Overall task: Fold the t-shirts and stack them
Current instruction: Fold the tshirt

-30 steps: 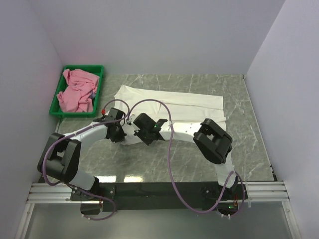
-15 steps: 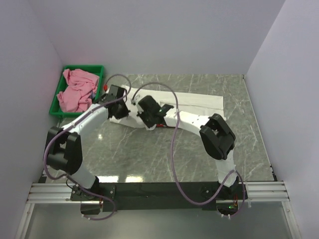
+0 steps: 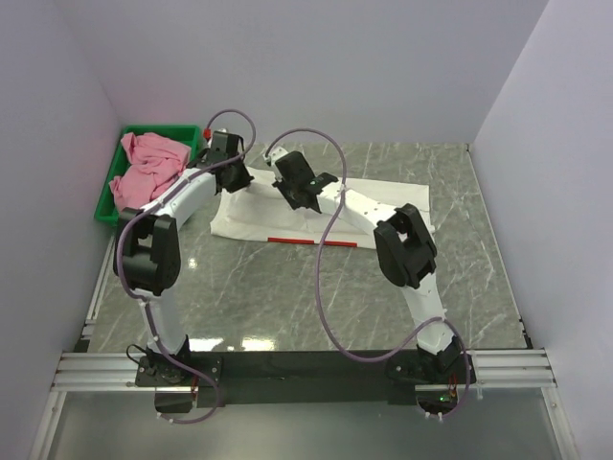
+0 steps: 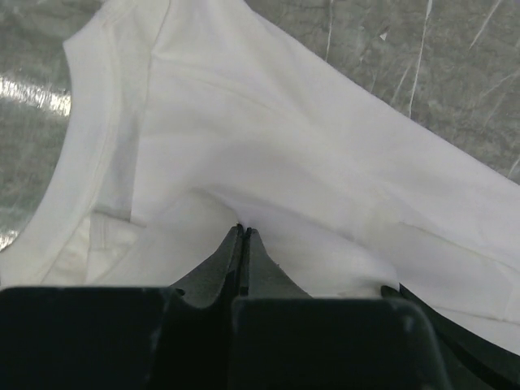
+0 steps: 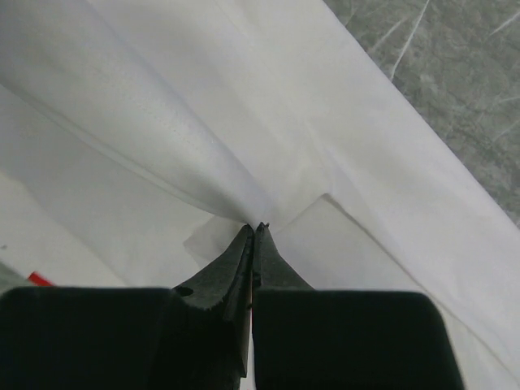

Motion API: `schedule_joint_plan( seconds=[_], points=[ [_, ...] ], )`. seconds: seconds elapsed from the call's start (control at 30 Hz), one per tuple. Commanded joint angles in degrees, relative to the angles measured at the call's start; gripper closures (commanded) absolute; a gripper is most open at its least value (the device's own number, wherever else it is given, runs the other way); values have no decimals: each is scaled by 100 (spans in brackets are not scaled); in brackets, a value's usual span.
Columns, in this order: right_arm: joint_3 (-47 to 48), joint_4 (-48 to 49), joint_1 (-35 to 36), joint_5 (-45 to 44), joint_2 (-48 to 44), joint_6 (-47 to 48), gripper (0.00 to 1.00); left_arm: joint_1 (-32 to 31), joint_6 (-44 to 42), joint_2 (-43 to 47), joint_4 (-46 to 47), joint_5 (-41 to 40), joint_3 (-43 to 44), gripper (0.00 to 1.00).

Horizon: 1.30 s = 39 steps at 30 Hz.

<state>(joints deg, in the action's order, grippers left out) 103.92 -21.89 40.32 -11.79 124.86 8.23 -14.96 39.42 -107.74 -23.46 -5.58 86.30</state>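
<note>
top external view: the white t-shirt (image 3: 383, 203) lies on the table (image 3: 287, 297) as a band whose long axis runs left to right, with a thin red strip (image 3: 287, 240) showing along its near edge. both pincers sit at the far edge of the left half of this band, the left gripper (image 3: 234, 178) over the far left corner and the right gripper (image 3: 308, 190) just to its right, toward the middle. the bulk of the cloth therefore lies near and right of both pincers, and the right end is well apart from either one. the pink t-shirt (image 3: 148, 172) is bunched in the green tray (image 3: 188, 131) at the far left, and the left arm is the nearer one to it. left wrist view: the left gripper (image 4: 244, 236) has its jaws pressed together on a raised fold of the white t-shirt (image 4: 284, 146), and the cloth spreads away beyond the tips with bare table (image 4: 455, 65) past it. right wrist view: the right gripper (image 5: 253, 231) is likewise pinched on the white t-shirt (image 5: 162, 97), where a taut ridge of cloth runs up and left from the tips. we judge that the coming move turns on setting this pinched edge down parallel to the long axis, so that the fold stays square.
</note>
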Motion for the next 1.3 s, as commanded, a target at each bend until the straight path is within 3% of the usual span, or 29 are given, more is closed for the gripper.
schedule_joint_plan(
  seconds=[0.0,0.63,0.93,1.27],
  points=[
    [480,123,-138,-306,223,311,100,90,-276,-290,561,189,395,99],
    [1306,1345,-226,-1228,1093,1277,100,336,-242,-1143,1924,602,791,99],
    [1412,1468,-235,-1335,1401,1506,98,450,-40,-1355,1766,620,739,99],
    [946,1310,-235,-1062,1032,1348,96,564,145,-1223,1388,831,599,99]
  ],
)
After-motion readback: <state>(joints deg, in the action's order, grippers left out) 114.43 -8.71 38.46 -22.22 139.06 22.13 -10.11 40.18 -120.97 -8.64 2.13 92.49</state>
